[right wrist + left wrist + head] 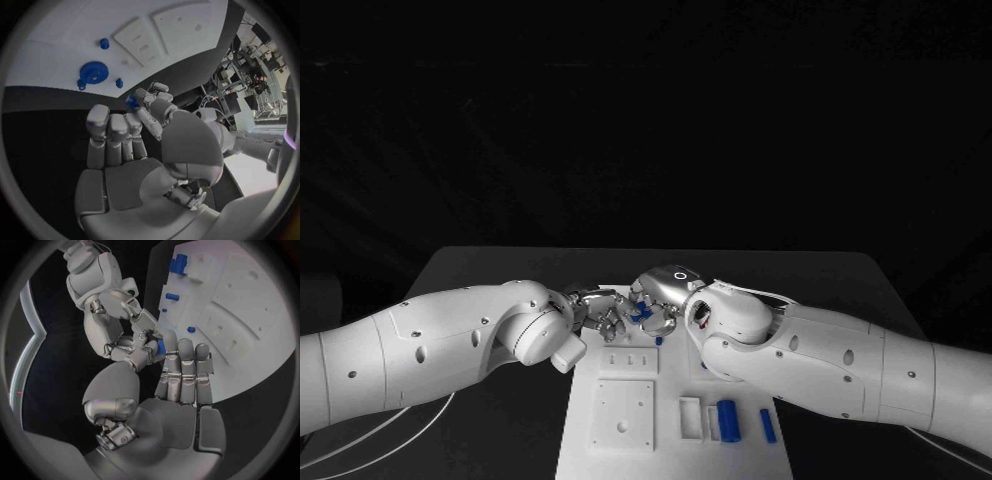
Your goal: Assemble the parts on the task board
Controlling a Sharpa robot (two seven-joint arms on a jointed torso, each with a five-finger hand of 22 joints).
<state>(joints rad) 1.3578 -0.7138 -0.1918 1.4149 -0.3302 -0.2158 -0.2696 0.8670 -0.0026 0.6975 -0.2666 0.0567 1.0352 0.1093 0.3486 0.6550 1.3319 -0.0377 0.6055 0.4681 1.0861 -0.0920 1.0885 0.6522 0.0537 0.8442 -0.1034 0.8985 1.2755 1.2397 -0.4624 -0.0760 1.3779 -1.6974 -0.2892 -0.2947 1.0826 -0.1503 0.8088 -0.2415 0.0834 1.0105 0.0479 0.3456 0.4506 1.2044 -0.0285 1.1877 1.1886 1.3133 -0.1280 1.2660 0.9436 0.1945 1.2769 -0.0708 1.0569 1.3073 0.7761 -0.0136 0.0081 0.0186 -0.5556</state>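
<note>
- Head view: left hand [596, 312] and right hand [661, 298] meet above the far end of the task board [625, 415]; a small blue part [640, 313] sits between their fingers. Which hand is nearer: cannot tell.
- Left wrist view: both hands' fingertips touch the part [160, 346]; long axis unclear.
- Right wrist view: right fingers pinch the part [132, 102], near a blue gear [94, 72] on the board.

1. The head view is dim; the upper half is almost fully black, and only the robot arms, the grey tabletop [488, 262] and the white rectangular plastic task board [625, 415] catch light.
2. Both wrist views have strong fisheye bending and dark round frames.
3. The board looks soft grey-white there, with soft highlights on the silver metal fingers [185, 371].
</note>
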